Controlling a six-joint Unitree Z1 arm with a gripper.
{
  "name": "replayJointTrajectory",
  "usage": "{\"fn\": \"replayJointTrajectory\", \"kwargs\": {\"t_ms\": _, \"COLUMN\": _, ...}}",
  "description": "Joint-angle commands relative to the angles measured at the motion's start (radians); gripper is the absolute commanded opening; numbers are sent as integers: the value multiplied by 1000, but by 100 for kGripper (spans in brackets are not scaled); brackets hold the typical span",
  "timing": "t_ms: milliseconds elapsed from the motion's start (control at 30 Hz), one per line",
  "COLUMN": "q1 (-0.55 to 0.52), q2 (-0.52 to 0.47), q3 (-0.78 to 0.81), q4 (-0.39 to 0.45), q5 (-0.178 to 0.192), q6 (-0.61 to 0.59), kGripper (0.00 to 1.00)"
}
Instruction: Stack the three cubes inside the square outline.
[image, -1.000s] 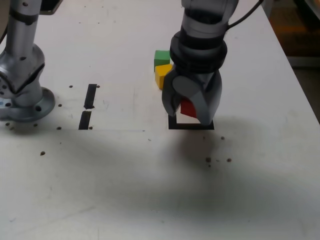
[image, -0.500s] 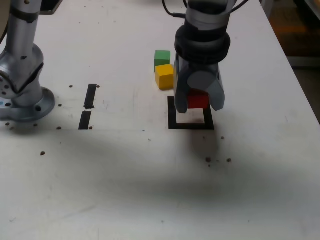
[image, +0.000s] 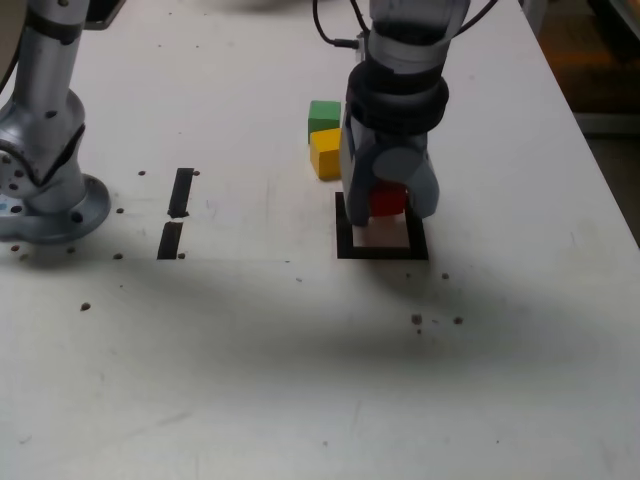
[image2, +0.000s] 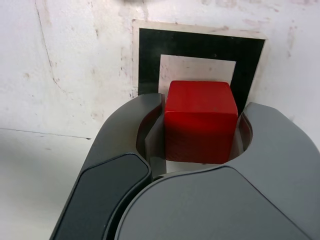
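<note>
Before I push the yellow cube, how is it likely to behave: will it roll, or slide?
The yellow cube would probably slide rather than roll, since its faces look flat. It seems stiff, with straight, undented edges. Pushed towards the green cube close beside it, it may well nudge that too.

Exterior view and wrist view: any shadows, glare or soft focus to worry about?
Exterior view: broad, soft-edged shadow across the near part of the white tabletop; picture slightly soft overall. Wrist view: matte red cube fairly crisp, top face lighter than the side facing the camera; no strong glare on it.
</note>
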Motion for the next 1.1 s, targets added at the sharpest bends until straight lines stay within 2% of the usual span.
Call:
{"fn": "replayJointTrajectory", "kwargs": {"t_ms": 0, "q1": 2, "q2": 6, "q3": 1, "q4": -7, "q5": -4, "q6": 5, "kGripper": 16}}
{"fn": "replayJointTrajectory", "kwargs": {"t_ms": 467, "q1": 2, "q2": 24, "q3": 54, "q4": -71, "q5": -37, "q6": 19, "kGripper": 23}}
{"fn": "replayJointTrajectory", "kwargs": {"t_ms": 800, "q1": 2, "q2": 24, "q3": 74, "q4": -91, "q5": -74, "q6": 51, "kGripper": 54}}
{"fn": "replayJointTrajectory", "kwargs": {"t_ms": 1067, "q1": 2, "q2": 20, "q3": 78, "q4": -112, "q5": -75, "q6": 85, "kGripper": 76}}
